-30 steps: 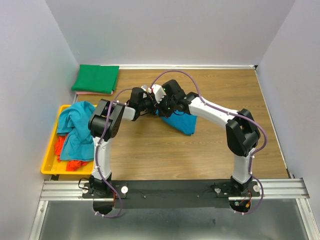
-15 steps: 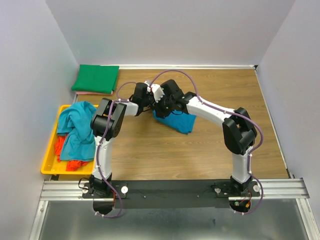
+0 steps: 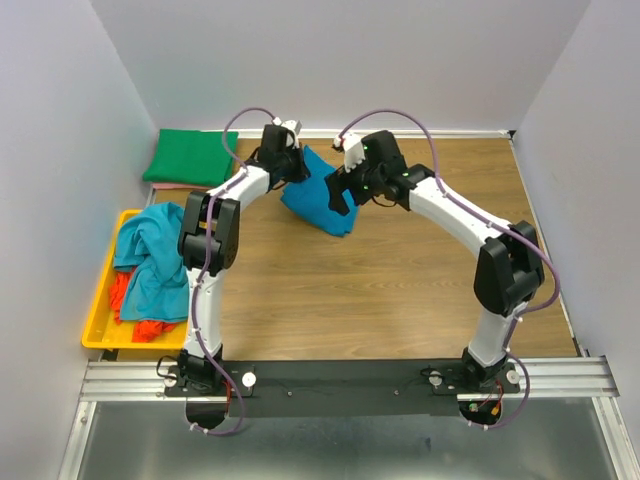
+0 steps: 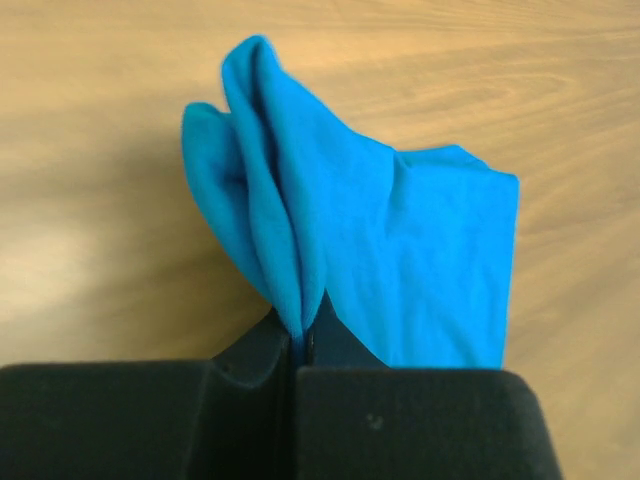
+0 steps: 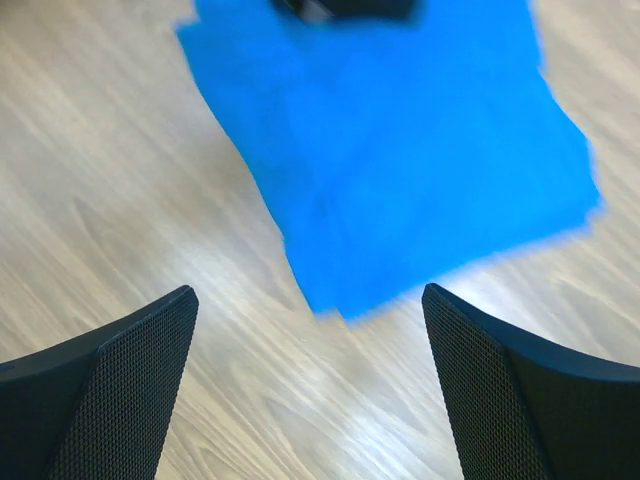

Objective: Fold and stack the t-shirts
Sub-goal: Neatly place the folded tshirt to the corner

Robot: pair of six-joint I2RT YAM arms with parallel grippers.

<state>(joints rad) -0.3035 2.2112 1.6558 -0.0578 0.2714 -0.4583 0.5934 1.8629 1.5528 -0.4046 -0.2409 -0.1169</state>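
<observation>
A folded blue t-shirt (image 3: pixel 316 200) hangs over the wooden table near the back, one corner pinched in my left gripper (image 3: pixel 292 166), which is shut on it. The left wrist view has the blue cloth (image 4: pixel 400 260) bunched between the closed jaws. My right gripper (image 3: pixel 340 190) sits just right of the shirt, open and holding nothing; its wrist view looks down on the blue t-shirt (image 5: pixel 400 150) beyond its spread fingertips (image 5: pixel 140 370). A folded green t-shirt (image 3: pixel 192 157) lies on a pink one at the back left corner.
A yellow tray (image 3: pixel 100 320) at the left edge holds crumpled teal (image 3: pixel 155 260) and orange (image 3: pixel 145 328) t-shirts. Grey walls close in the table on three sides. The metal rail (image 3: pixel 340 378) with both arm bases runs along the near edge.
The left gripper closed on the blue shirt and carried it toward the back left. The right gripper let go, opened wide and drew back to the right.
</observation>
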